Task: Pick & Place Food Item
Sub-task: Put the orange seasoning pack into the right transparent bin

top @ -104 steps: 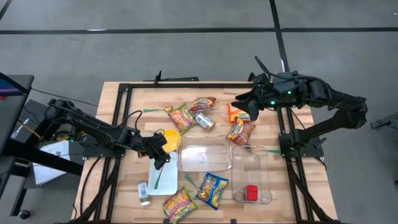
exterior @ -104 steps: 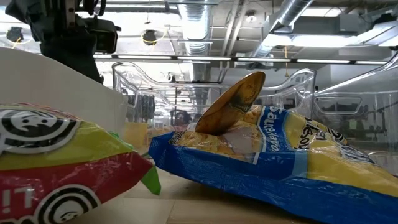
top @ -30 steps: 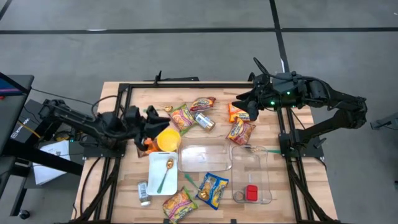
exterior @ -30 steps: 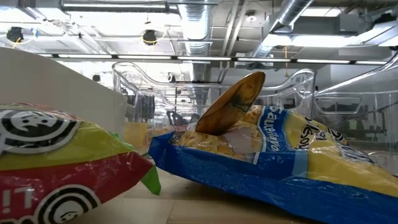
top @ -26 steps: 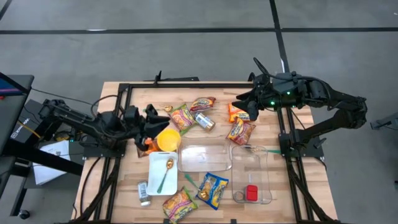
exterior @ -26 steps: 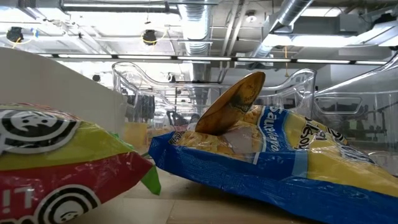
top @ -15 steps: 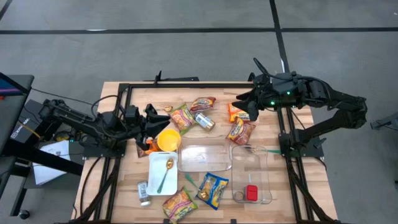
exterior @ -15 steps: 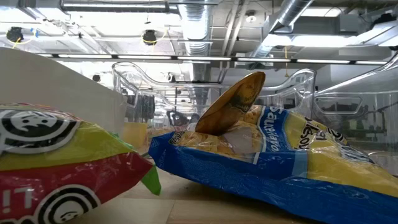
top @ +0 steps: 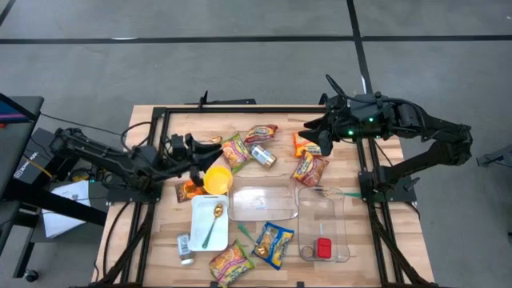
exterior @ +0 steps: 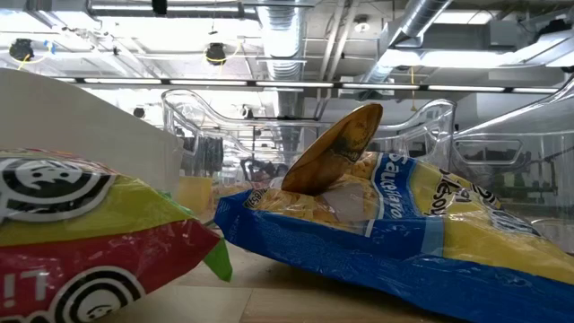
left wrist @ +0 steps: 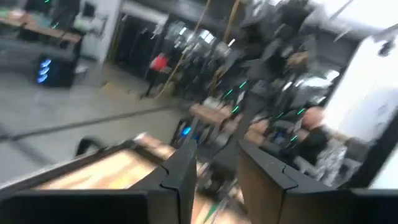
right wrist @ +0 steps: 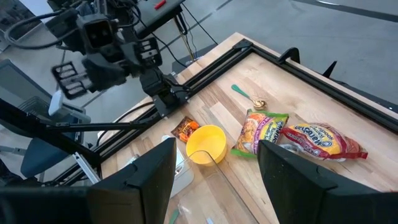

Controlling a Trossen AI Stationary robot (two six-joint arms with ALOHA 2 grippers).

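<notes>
Several snack packets lie flat on the wooden table: a green-yellow one (top: pixel 234 150), a red one (top: pixel 262 133), two orange ones (top: pixel 310 167), a blue one (top: pixel 274 244) and a small orange one (top: pixel 190 190). My left gripper (top: pixel 210 146) hovers over the table's left part, beyond a yellow bowl (top: pixel 216 180), pointing about level toward the right. Its fingers (left wrist: pixel 186 174) stand apart with nothing between them. My right gripper (top: pixel 306 134) waits high at the far right, open and empty. Its wrist view shows the bowl (right wrist: pixel 206 144) and three packets (right wrist: pixel 264 132).
A white tray (top: pixel 198 234) holds a gold spoon (top: pixel 214 220). Two clear containers (top: pixel 260 202) (top: pixel 336 228) stand at the middle and near right, one with a red thing (top: pixel 323 248) in it. A can (top: pixel 262 156) and a small bottle (top: pixel 185 248) lie among the packets. A black frame (top: pixel 152 160) borders the table.
My left gripper has tipped up from pointing down over the small orange packet to about level, and has risen, moving a little toward the far edge. The small orange packet now shows uncovered. My right arm has kept still.
</notes>
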